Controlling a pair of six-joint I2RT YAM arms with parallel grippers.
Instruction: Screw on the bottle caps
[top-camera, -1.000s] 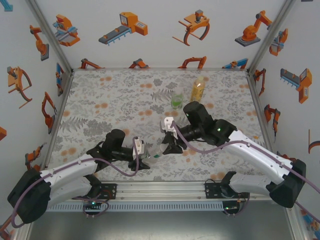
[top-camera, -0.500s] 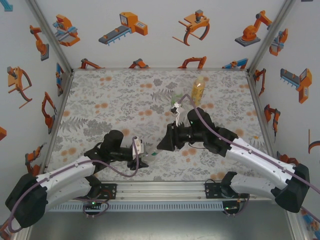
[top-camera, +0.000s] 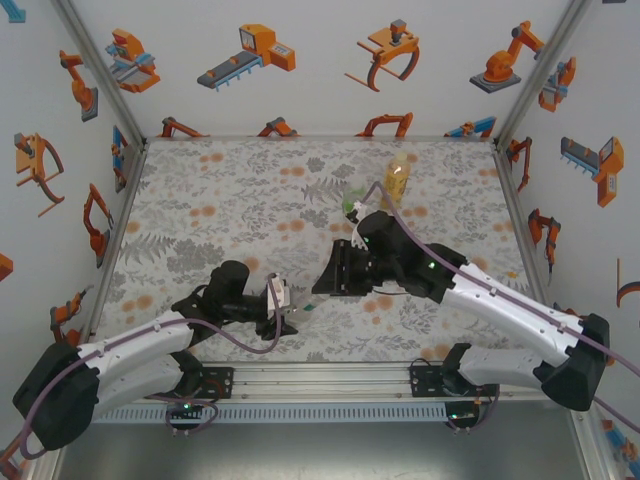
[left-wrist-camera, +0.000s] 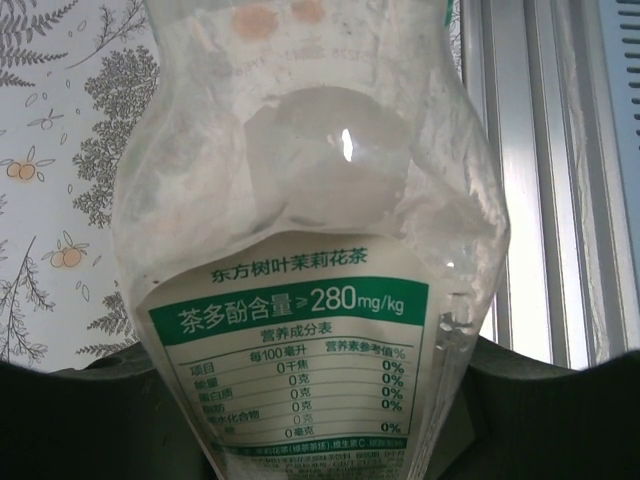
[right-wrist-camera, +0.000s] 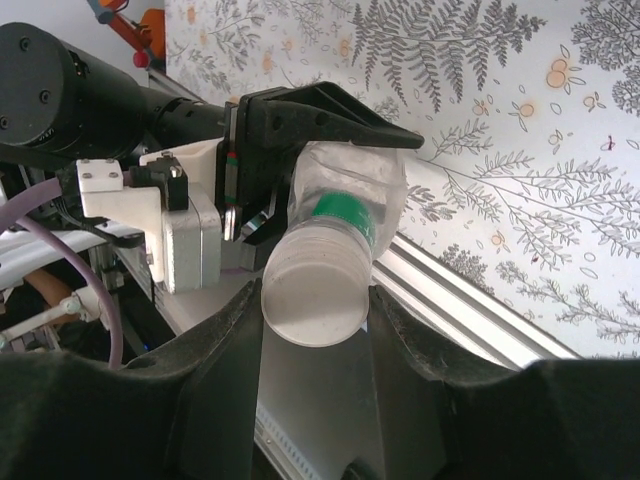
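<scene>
Floral mat (top-camera: 220, 200): left gripper (top-camera: 285, 318) is clamping the clear bottle (left-wrist-camera: 310, 250) by the front rail (top-camera: 330, 372); right gripper (top-camera: 322, 286) is squeezing its white cap (right-wrist-camera: 312, 295); right arm (top-camera: 480, 300) is half-hiding green bottle (top-camera: 352, 207), beside amber bottle (top-camera: 397, 180).

**Clear bottle capped up front, two bottles at the back**

The clear bottle (left-wrist-camera: 310, 200), crumpled and bearing a white-and-green printed label, lies roughly on its side over the near edge of the mat (top-camera: 220, 200), neck toward the right. A whitish, translucent cap (right-wrist-camera: 313, 295) sits on its neck above a green ring. The amber bottle (top-camera: 397, 178) stands upright far back, and the green bottle (top-camera: 352, 207) is just beside it.
</scene>
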